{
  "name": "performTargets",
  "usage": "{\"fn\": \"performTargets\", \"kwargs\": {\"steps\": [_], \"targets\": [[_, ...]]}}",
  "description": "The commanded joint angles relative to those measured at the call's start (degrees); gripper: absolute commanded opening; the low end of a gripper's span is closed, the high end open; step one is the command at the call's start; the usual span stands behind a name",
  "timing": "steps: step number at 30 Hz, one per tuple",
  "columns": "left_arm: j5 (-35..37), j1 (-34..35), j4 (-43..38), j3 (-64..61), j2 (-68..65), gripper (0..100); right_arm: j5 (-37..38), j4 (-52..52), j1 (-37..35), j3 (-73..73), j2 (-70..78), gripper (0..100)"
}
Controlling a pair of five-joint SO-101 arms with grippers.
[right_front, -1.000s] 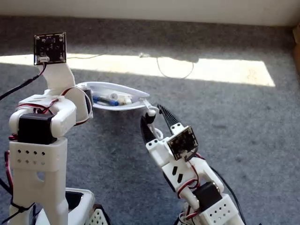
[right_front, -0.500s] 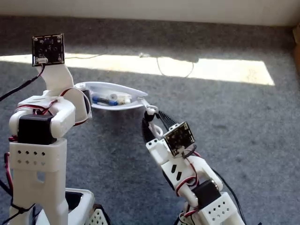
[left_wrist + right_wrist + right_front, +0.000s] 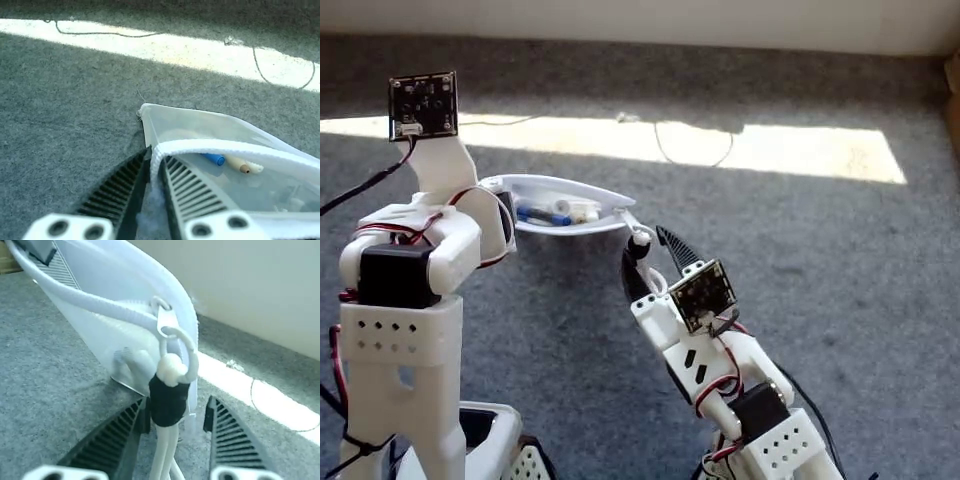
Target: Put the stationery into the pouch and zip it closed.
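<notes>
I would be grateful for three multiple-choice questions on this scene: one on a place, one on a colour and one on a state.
1. Where are the pens?
A) in a drawer
B) inside the pouch
C) on a plate

2. What colour is the zip toggle?
A) red
B) green
C) black

3. How is the left gripper?
A) shut on the pouch's rim
B) wide open above it
C) lying flat on a box

Answers:
1 B: the pens show through the pouch's clear wall.
2 C: the right wrist view shows it black, on a white cord.
3 A: the left wrist view shows it pinching the rim with no gap.
</notes>
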State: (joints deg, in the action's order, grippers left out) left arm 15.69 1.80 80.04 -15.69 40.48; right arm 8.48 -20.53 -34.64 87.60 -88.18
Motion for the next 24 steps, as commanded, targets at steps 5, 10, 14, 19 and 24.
{"fn": "performTargets", "kwargs": {"steps": [5, 10, 14, 19, 24], "targets": [[0.2, 0.0, -1.2, 0.3, 0.2, 1, -0.7, 2.0, -0.5, -5.8, 1.8, 14.2], [0.2, 0.0, -1.2, 0.3, 0.2, 1, -0.7, 2.0, -0.5, -5.8, -0.1, 14.2], [0.2, 0.0, -1.2, 0.3, 0.2, 1, -0.7, 1.9, -0.5, -5.8, -1.9, 14.2], [0.2, 0.0, -1.2, 0.3, 0.2, 1, -0.7, 1.9, -0.5, -5.8, -2.9, 14.2], [0.2, 0.0, -1.2, 0.3, 0.2, 1, -0.7, 1.9, -0.5, -5.8, -2.9, 14.0]]}}
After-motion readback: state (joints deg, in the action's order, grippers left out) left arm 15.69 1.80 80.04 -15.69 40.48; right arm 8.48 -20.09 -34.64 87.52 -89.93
